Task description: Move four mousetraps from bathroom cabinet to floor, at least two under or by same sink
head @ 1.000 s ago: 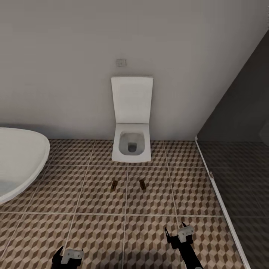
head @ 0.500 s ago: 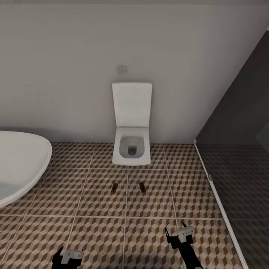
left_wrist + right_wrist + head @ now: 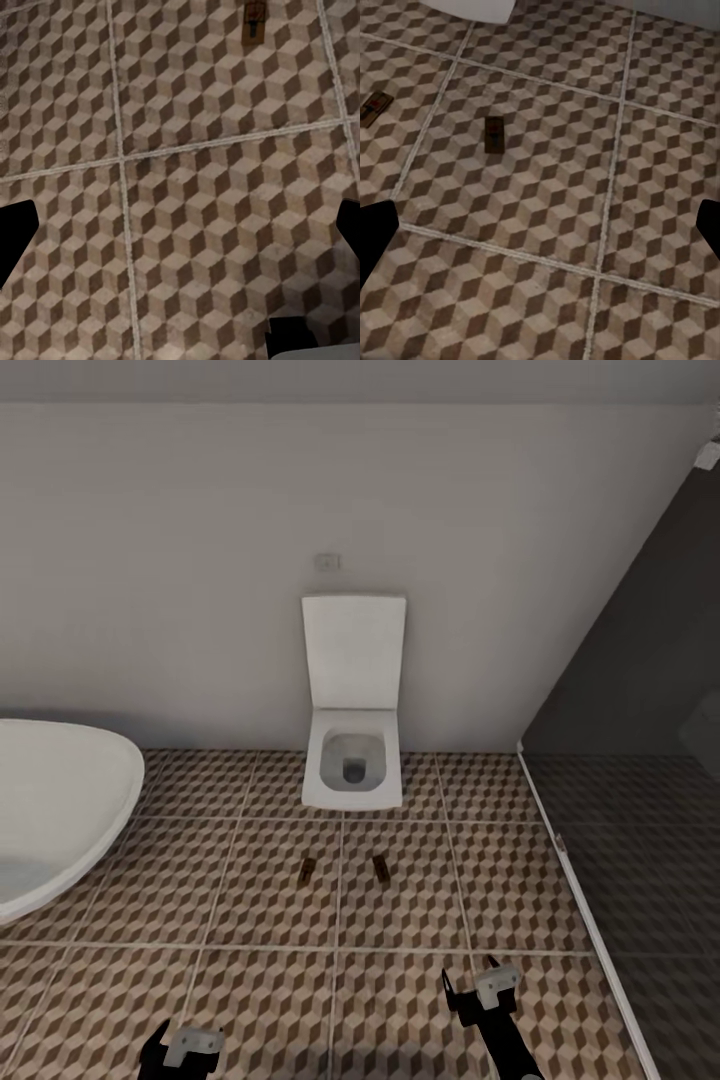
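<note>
From the head camera, two mousetraps lie flat on the bathroom floor (image 3: 250, 1000), on the row of tiles just in front of the toilet (image 3: 352, 758). The left mousetrap (image 3: 307, 871) and the right mousetrap (image 3: 381, 868) sit either side of one grout line, near each other but apart. Each has its long axis running roughly away from the robot toward the wall, the pair leaning slightly toward each other at the far end. Both are ahead of the grippers, a full tile row beyond them. The right gripper (image 3: 481, 976) is the nearer one to the right mousetrap; the left gripper (image 3: 172, 1040) sits low at the near edge and further off. The bathtub (image 3: 55, 800) curves in along the left edge of the floor, and a dark glass partition (image 3: 640, 760) closes the right. No sink shows here, so by my reading the other two mousetraps would need to satisfy the sink condition if these stay here.

In the left wrist camera, one mousetrap (image 3: 256, 16) lies ahead of the gripper, beyond a grout crossing. The fingers (image 3: 16, 236) stand wide apart at the frame's sides with nothing between them.

In the right wrist camera, one mousetrap (image 3: 494, 134) lies on a tile well ahead, and the other mousetrap (image 3: 373, 106) is across the grout line beside it. This gripper's fingers (image 3: 375, 240) are likewise spread wide and empty.

No brand, label or legible writing appears anywhere; the small wall plate (image 3: 326, 561) above the toilet is blank.
</note>
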Robot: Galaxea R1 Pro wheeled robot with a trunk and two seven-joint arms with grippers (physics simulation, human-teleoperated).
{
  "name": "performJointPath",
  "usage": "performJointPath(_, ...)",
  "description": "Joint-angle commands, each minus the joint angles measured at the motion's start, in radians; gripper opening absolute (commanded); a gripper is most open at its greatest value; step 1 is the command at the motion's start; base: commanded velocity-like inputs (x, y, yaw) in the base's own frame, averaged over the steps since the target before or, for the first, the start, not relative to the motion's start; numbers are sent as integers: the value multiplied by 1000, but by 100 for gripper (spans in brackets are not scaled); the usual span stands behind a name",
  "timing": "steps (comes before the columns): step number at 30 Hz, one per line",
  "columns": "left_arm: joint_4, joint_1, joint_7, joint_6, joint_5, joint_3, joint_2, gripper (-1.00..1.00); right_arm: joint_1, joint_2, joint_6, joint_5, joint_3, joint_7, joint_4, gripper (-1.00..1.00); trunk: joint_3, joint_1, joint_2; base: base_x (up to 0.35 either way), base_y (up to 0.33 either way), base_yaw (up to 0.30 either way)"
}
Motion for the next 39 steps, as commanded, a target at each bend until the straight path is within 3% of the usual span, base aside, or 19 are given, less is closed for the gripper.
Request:
performJointPath(1,2,-1,7,-3,-2,-8,-1,100,-1,0,-2,8,3,-10,1,100,4,-4,7,0,0,0)
performJointPath(39,2,0,8,-1,-2,-9,-1,100,-1,0,-2,8,3,-10,2,100,185,-149,273,0,0,0)
